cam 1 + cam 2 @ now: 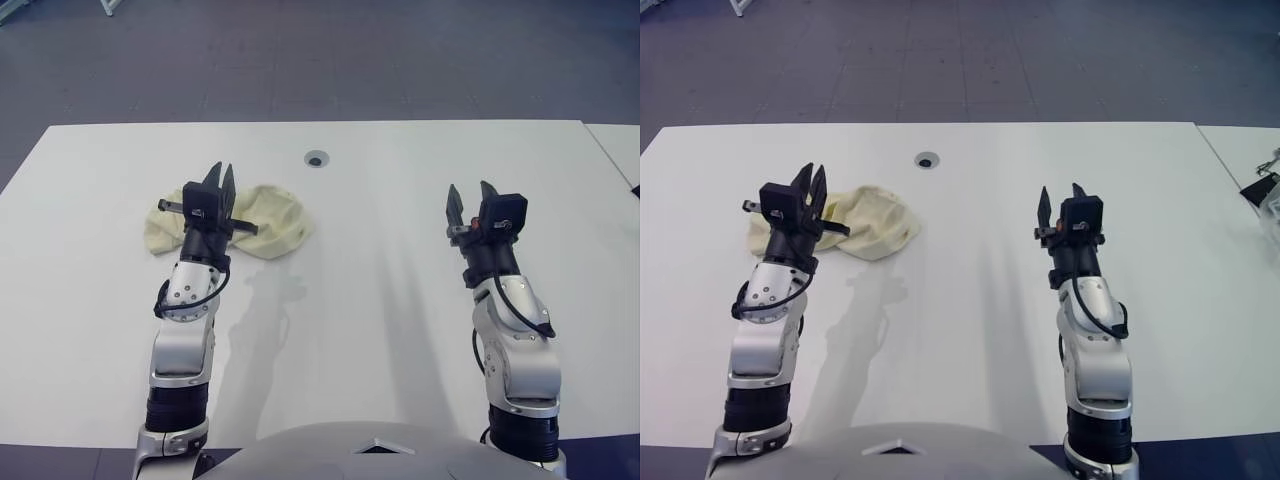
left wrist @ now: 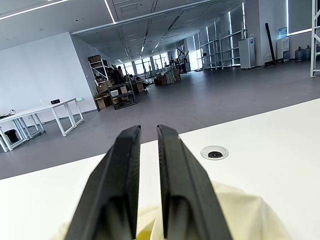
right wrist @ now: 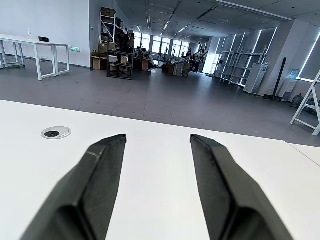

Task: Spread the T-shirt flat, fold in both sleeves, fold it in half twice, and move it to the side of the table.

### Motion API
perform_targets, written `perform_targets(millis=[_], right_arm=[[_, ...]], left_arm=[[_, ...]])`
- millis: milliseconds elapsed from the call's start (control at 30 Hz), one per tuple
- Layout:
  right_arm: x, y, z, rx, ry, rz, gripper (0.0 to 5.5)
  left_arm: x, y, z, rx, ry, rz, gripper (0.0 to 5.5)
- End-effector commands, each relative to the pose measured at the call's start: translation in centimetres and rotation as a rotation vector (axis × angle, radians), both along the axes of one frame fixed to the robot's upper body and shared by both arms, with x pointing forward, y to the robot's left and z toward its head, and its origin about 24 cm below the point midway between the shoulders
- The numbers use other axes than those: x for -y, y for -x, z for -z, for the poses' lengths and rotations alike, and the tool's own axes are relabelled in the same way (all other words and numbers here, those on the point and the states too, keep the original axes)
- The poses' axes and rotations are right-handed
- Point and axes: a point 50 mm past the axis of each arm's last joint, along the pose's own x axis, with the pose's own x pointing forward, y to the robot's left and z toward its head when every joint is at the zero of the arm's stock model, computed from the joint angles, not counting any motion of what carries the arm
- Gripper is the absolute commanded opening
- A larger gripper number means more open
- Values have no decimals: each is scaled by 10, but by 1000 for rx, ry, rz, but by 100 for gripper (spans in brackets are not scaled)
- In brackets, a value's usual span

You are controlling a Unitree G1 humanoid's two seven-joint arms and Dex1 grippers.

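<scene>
A pale yellow T-shirt point(image 1: 272, 222) lies crumpled in a small heap on the left half of the white table point(image 1: 380, 300). My left gripper point(image 1: 220, 180) is raised over the near side of the heap, its fingers nearly together with only a thin slit and nothing between them. In the left wrist view the T-shirt point(image 2: 240, 210) bunches just beyond and under those fingertips point(image 2: 132, 137). My right gripper point(image 1: 470, 194) stands open over bare tabletop on the right half, well apart from the shirt, with nothing in it.
A round cable hole point(image 1: 316, 158) sits near the table's far edge, just beyond the shirt. A second table point(image 1: 622, 145) adjoins on the right, with some dark items point(image 1: 1262, 188) on it. Grey floor lies beyond the far edge.
</scene>
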Motion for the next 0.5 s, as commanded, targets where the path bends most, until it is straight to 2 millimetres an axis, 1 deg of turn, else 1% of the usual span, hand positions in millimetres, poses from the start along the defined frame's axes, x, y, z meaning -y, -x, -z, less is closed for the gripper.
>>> perform_targets(millis=[33, 133, 167, 200, 233, 333, 500], right_arm=[[2, 0, 1, -1, -6, 7, 178], [0, -1, 1, 0, -8, -2, 139], [0, -1, 0, -2, -9, -1, 123], [1, -1, 0, -2, -8, 3, 142], [1, -2, 1, -3, -7, 6, 146], [1, -3, 1, -5, -5, 7, 188], [1, -6, -2, 10, -3, 8, 257]], left_arm=[[0, 1, -3, 19, 1, 1, 43], [1, 1, -3, 15, 4, 3, 1], [1, 1, -3, 14, 3, -2, 17], [0, 1, -3, 12, 3, -8, 30], [-1, 0, -2, 8, 4, -17, 44], [-6, -2, 1, -9, 11, -46, 88], [-9, -9, -4, 6, 3, -56, 159]])
